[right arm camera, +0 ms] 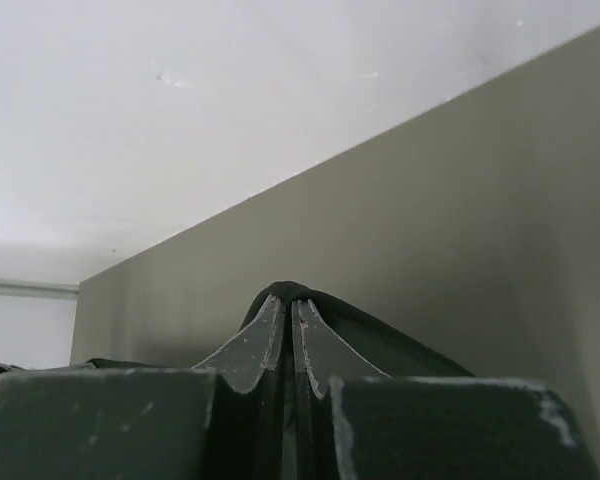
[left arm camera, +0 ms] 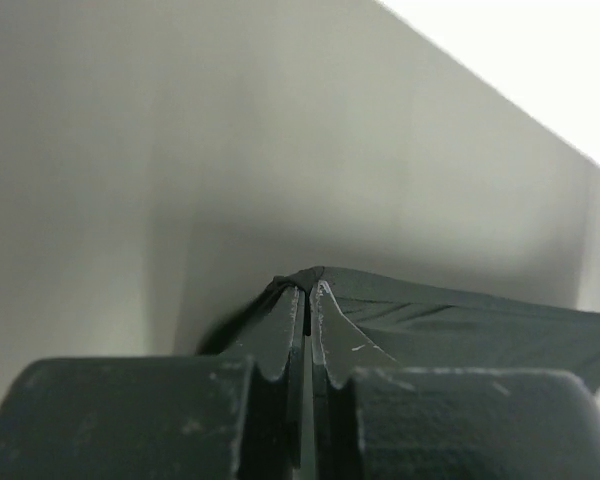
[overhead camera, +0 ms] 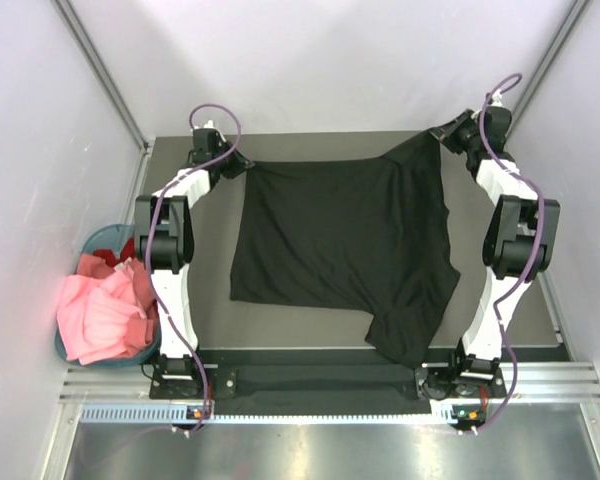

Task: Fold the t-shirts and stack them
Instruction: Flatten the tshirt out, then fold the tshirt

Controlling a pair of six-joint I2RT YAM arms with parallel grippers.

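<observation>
Starting nearest the bases: sleeve-ish flap of the black t-shirt bunched at near right, almost at the table edge, def not flat. Off to the near left, round teal basket w/ the pink t-shirt heaped in it and spilling over the rim, bit of the red t-shirt tucked behind. Prob parked there waiting their turn, well apart from the black one.

Mid table: black tee spread mostly flat. Left side pretty square, right side wavy and wider.

Far edge: left gripper clamped on the far-left corner, low by the surface. Confirmed on the wrist cam, jaws pressed tight w/ a fold of black cloth pinched right at the tips. Same deal for the right gripper on the far-right corner: squeezed together on a ridge of fabric, but seemingly raised a bit, leaving that corner peaked up off the table.

Guessing the two-corner hold = tensioning the far edge to smooth the cloth out before folding. Looks early stage imo: no fold made, nothing stacked. Next prob calls for getting the right side flat + sorting that near flap, otherwise crooked fold. Risk: thin pinch at the very tips, could slip if tugged hard.
</observation>
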